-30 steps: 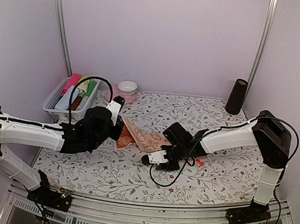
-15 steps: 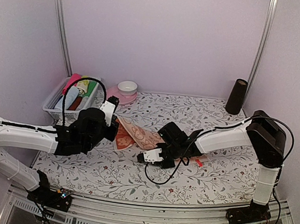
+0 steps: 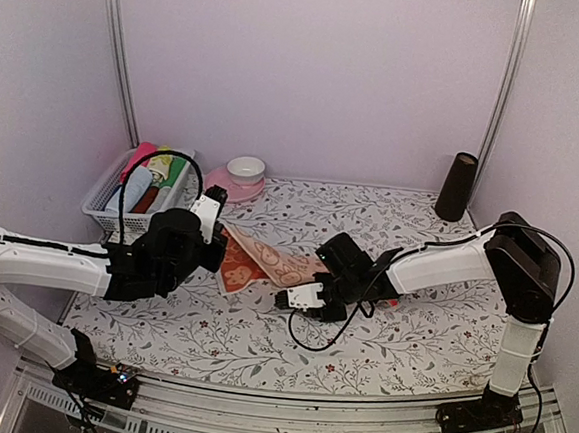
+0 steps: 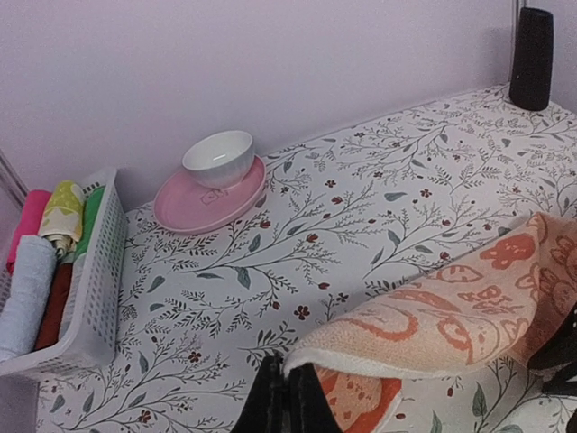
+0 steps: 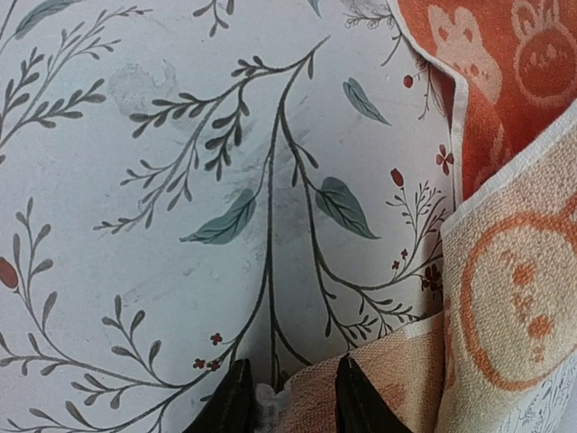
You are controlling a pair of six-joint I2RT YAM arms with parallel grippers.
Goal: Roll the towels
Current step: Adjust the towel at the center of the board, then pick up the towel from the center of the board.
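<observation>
The peach-orange towel (image 3: 264, 260) with pale round prints lies at the table's middle, one part lifted and folded over itself. My left gripper (image 3: 222, 254) is shut on its white-edged rim (image 4: 379, 365), fingers (image 4: 275, 401) closed together in the left wrist view. My right gripper (image 3: 314, 284) is part open at the towel's other corner (image 5: 379, 379), not yet holding it, low over the sheet. A pale blue roll of cloth (image 3: 131, 192) lies in the basket, also seen in the left wrist view (image 4: 22, 293).
A white basket (image 3: 98, 201) with several coloured rolls stands at the back left. A white bowl (image 3: 245, 167) sits on a pink plate (image 3: 222, 184) behind the towel. A black cylinder (image 3: 457, 187) stands at the back right. The white floral sheet (image 3: 260, 335) covers the table.
The right gripper shifted a little toward the back, with the towel held in the left one. The towel's folded part now hangs more stretched from the left gripper toward the right one.
</observation>
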